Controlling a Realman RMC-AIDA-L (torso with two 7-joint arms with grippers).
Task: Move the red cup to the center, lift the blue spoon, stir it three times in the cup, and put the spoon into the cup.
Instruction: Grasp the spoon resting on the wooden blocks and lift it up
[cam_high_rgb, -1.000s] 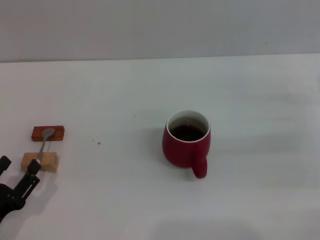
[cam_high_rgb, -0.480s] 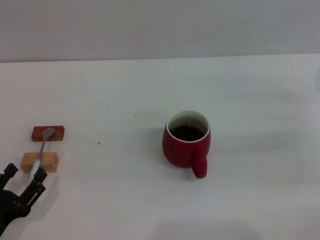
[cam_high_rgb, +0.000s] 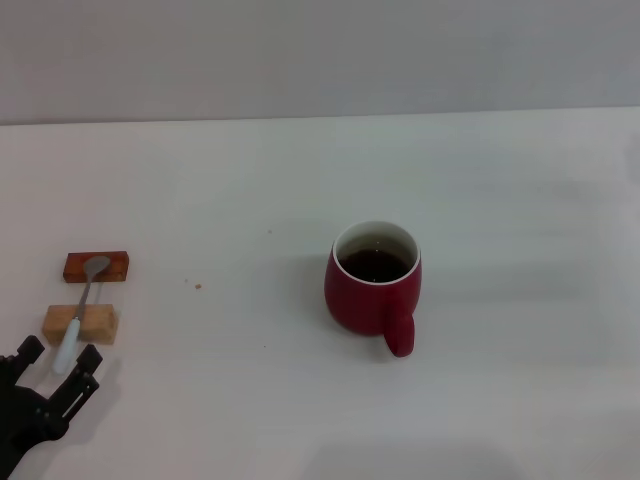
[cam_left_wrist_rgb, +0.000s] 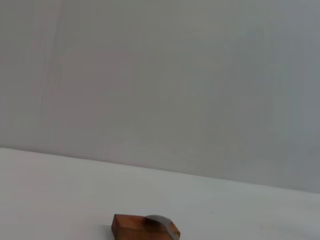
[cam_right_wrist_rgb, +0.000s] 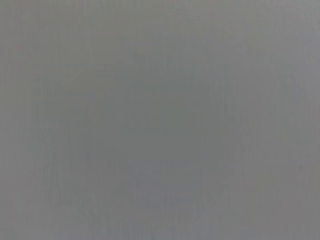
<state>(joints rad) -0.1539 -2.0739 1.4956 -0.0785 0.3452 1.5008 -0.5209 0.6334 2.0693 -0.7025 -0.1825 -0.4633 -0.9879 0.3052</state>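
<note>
The red cup (cam_high_rgb: 373, 288) stands near the middle of the white table, handle toward me, with dark liquid inside. The blue spoon (cam_high_rgb: 80, 310) lies at the left across two small wooden blocks: its metal bowl rests on the dark-red block (cam_high_rgb: 96, 266), its pale handle on the light block (cam_high_rgb: 79, 324). My left gripper (cam_high_rgb: 58, 362) is open at the lower left, its two black fingers on either side of the handle's near end, not closed on it. The left wrist view shows the dark-red block (cam_left_wrist_rgb: 145, 228) with the spoon bowl (cam_left_wrist_rgb: 159, 220) on it. My right gripper is out of view.
The white table (cam_high_rgb: 500, 180) runs back to a grey wall. A tiny reddish speck (cam_high_rgb: 198, 286) lies right of the blocks. The right wrist view shows only plain grey.
My left gripper has come down around the end of the spoon's handle. The spoon and cup have not moved.
</note>
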